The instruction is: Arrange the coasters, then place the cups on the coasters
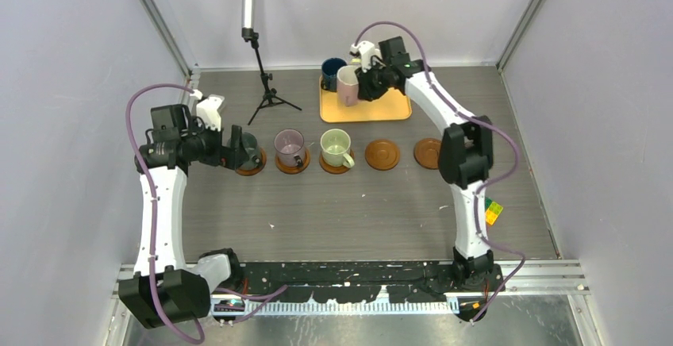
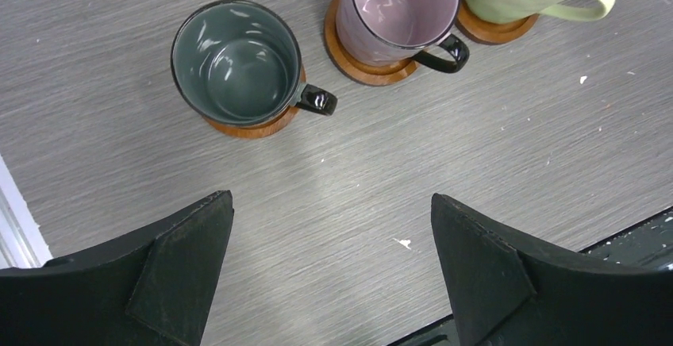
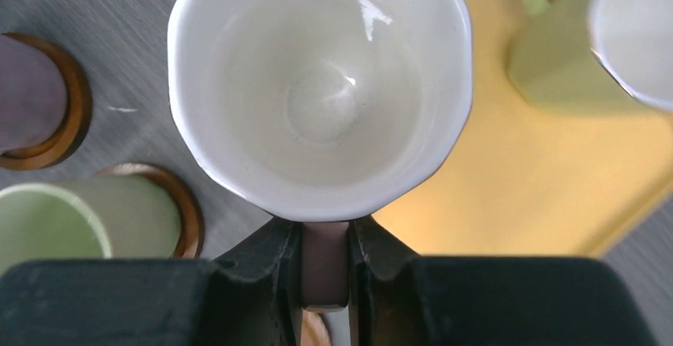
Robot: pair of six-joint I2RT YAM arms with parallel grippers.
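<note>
Right gripper is pinching narrow on the handle of the pink cup, and from the wrist cam I'm mostly just staring down into its white inside. Overhead, that cup is held over the near left part of the yellow-orange tray, far side of the table, with its base lifted clear of the tray. The navy cup is peeking out right behind it. A pale yellow cup is getting cut off by the right wrist frame, and the gripper is blocking most of it from above. Left gripper is hanging wide open with nothing in it, just beside the dark green cup on the leftmost coaster; overhead its fingers are covering part of that cup. Next along the row to the right, the mauve cup and light green cup are each sitting on a coaster, then two bare coasters, the last one partly tucked under the right arm. I'm only making out five coasters. The toy block is half hiding behind the right arm on the near right.
</note>
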